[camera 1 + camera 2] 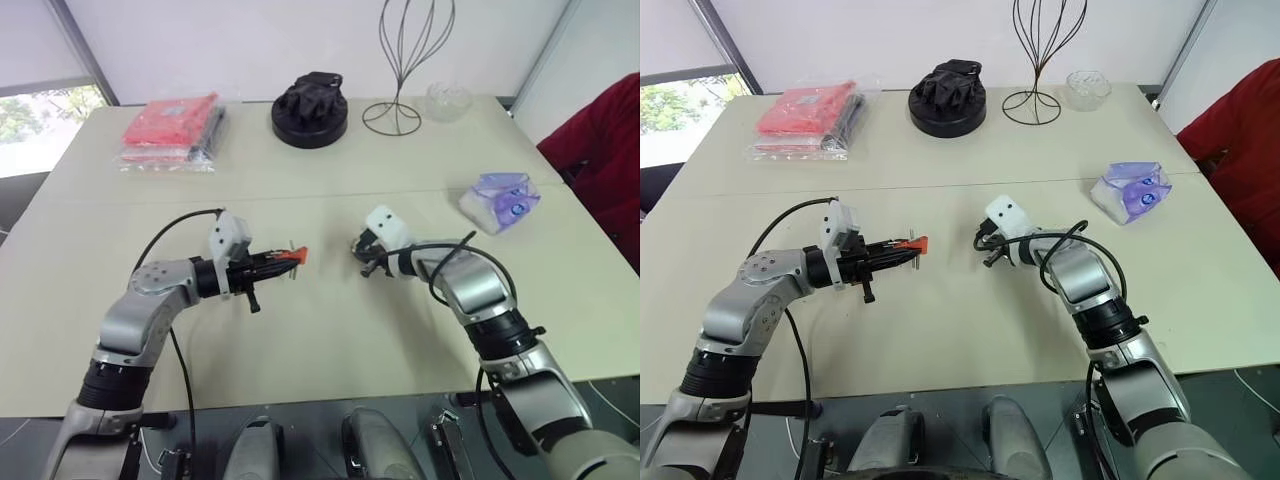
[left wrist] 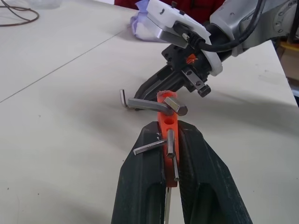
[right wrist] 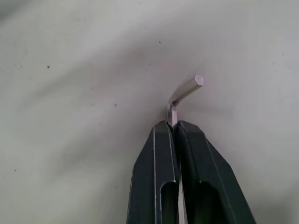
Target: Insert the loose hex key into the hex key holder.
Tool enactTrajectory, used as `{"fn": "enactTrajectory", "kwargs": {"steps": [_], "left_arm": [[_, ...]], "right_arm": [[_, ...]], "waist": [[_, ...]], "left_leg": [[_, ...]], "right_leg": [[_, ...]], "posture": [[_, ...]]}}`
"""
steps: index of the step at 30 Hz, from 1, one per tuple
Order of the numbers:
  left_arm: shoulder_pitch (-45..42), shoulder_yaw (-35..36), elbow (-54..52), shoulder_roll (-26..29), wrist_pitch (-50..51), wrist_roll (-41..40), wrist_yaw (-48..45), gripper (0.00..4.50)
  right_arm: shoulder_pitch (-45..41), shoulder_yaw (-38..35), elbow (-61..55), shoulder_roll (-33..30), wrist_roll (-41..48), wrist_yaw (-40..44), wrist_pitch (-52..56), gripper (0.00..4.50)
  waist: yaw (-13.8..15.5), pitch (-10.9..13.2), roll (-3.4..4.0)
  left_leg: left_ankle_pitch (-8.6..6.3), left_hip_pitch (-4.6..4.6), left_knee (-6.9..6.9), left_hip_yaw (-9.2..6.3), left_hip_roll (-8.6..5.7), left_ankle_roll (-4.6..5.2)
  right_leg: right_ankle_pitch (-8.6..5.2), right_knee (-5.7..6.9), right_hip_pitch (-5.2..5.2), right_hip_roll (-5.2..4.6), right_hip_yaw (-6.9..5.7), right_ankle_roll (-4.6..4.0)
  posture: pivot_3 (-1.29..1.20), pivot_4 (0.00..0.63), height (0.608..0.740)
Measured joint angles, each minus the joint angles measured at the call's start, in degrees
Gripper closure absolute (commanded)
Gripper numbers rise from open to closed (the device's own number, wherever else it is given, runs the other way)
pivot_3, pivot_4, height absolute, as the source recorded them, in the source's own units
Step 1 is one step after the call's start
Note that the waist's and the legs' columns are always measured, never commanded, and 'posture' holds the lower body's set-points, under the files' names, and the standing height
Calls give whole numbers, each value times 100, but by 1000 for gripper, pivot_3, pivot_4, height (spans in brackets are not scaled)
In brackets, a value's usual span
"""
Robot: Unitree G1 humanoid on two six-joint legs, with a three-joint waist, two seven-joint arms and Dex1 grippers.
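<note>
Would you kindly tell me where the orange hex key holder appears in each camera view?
Left eye view: hex key holder at the left gripper tip, centre-left.
Right eye view: same, centre-left.
Left wrist view: centre, clamped between the fingers.
Right wrist view: not in it.
Shared landmark: the right gripper, holding the loose hex key.

From my seat, most of the loose hex key point(image 3: 185, 91) is swallowed between the right tool point(image 3: 176, 125) fingers, only its bent end poking out, and the hex key holder point(image 2: 167, 135) seems half buried in the left tool point(image 2: 169, 140), its lower part hidden.
</note>
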Motion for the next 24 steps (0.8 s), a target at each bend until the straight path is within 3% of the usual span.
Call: {"fn": "enactTrajectory", "kwargs": {"steps": [2,5,10,16,24], "left_arm": [[-121,0,121,56,-7,0,-52,4500],[-521,16,564,178,-10,-29,-251,4500],[-1455,96,1296,32,291,-439,-571,4500],[-2625,219,2526,-499,520,-719,-874,4500],[-2969,150,3099,-825,426,-647,-1256,4500]], "right_arm": [[-79,-310,385,202,46,-260,-353,4486],[-409,-1423,717,588,712,-518,-974,4486],[-1462,-3490,-303,1371,3451,-592,-48,4486],[-1125,-3719,-1187,1869,4896,-980,510,4486],[-671,-3179,-1648,1954,5094,-1196,393,4486]], "waist": [[8,2,1],[12,16,10],[27,16,10],[37,14,9],[-15,15,10]], "left_leg": [[0,-3,1,1,-1,0],[1,-19,1,3,-3,-1],[-2,-22,-11,-11,5,3],[-2,-21,-1,-5,-6,4],[-2,-19,-9,-5,0,5]], "right_leg": [[0,0,-1,0,0,0],[0,-2,-15,-2,0,0],[0,-1,-15,-1,-13,0],[0,-6,-9,-12,-12,1],[0,-2,-18,2,-7,0]], "posture": [[0,150,740],[0,150,740],[0,150,740],[0,150,740],[0,150,740]]}}
